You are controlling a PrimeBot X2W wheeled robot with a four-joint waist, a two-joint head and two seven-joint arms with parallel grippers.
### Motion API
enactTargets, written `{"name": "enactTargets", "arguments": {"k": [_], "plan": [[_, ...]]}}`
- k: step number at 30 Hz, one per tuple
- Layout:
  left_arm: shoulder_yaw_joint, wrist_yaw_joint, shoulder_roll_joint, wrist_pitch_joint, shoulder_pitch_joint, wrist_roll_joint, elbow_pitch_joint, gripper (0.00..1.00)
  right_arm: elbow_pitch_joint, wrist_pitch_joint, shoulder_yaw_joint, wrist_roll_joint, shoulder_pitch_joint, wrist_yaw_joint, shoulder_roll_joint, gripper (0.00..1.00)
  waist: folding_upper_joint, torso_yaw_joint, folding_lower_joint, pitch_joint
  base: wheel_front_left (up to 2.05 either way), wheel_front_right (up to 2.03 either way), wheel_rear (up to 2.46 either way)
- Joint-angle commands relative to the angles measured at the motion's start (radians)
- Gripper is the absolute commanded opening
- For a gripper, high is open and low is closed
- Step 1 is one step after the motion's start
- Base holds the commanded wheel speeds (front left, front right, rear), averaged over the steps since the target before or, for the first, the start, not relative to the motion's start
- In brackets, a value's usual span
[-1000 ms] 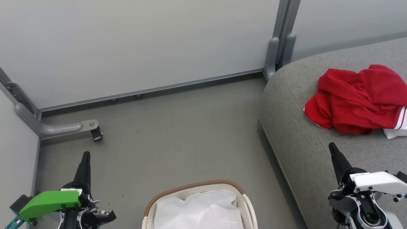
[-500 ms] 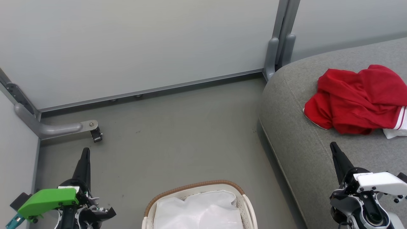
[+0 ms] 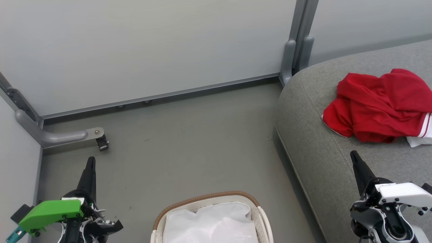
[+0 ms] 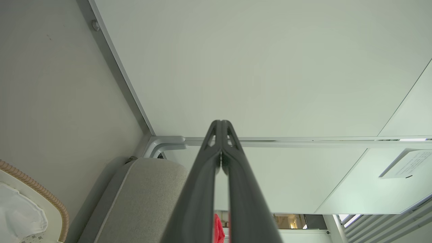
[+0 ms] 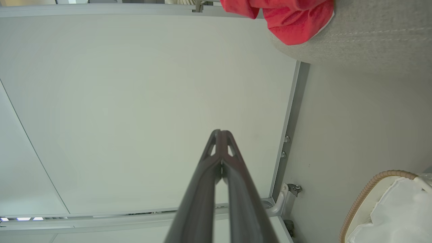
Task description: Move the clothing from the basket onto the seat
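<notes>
The red clothing (image 3: 379,104) lies in a crumpled heap on the grey seat (image 3: 314,135) at the right, with white trim at its right edge; it also shows in the right wrist view (image 5: 287,17). The white basket (image 3: 209,219) with its brown rim stands on the floor at the bottom centre, showing just its white liner. My left gripper (image 3: 90,161) hangs over the floor left of the basket, shut and holding nothing (image 4: 221,125). My right gripper (image 3: 353,155) is over the seat's front part, below the clothing, shut and holding nothing (image 5: 220,133).
Grey partition panels stand behind, with a metal post (image 3: 298,44) at the seat's corner. A metal foot with a caster (image 3: 101,141) juts onto the floor just ahead of my left gripper. Open grey floor (image 3: 189,141) lies between basket, wall and seat.
Both grippers have hardly moved. The clothing and basket lie as before.
</notes>
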Motion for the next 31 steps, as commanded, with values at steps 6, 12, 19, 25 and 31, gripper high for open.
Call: {"name": "enactTargets", "arguments": {"k": [6,12,19,25,31], "plan": [[0.002,-0.005,0.007,0.005,-0.014,-0.004,-0.003,0.0,-0.003,0.003,-0.002,0.003,0.01,0.0,-0.006,0.0,0.0014,0.0,0.0,0.0,0.0,0.0,0.0],[0.002,-0.005,0.007,0.004,-0.014,-0.004,-0.003,0.0,-0.003,0.003,-0.002,0.003,0.01,0.0,-0.006,0.0,0.0014,0.0,0.0,0.0,0.0,0.0,0.0],[0.002,-0.005,0.007,0.004,-0.014,-0.004,-0.003,0.0,-0.003,0.003,-0.002,0.003,0.01,0.0,-0.006,0.0,0.0014,0.0,0.0,0.0,0.0,0.0,0.0],[0.002,-0.005,0.007,0.004,-0.014,-0.004,-0.003,0.0,-0.003,0.003,-0.002,0.003,0.01,0.0,-0.006,0.0,0.0014,0.0,0.0,0.0,0.0,0.0,0.0],[0.002,-0.005,0.007,0.004,-0.014,-0.004,-0.003,0.0,-0.003,0.003,-0.002,0.003,0.01,0.0,-0.006,0.0,0.0014,0.0,0.0,0.0,0.0,0.0,0.0]]}}
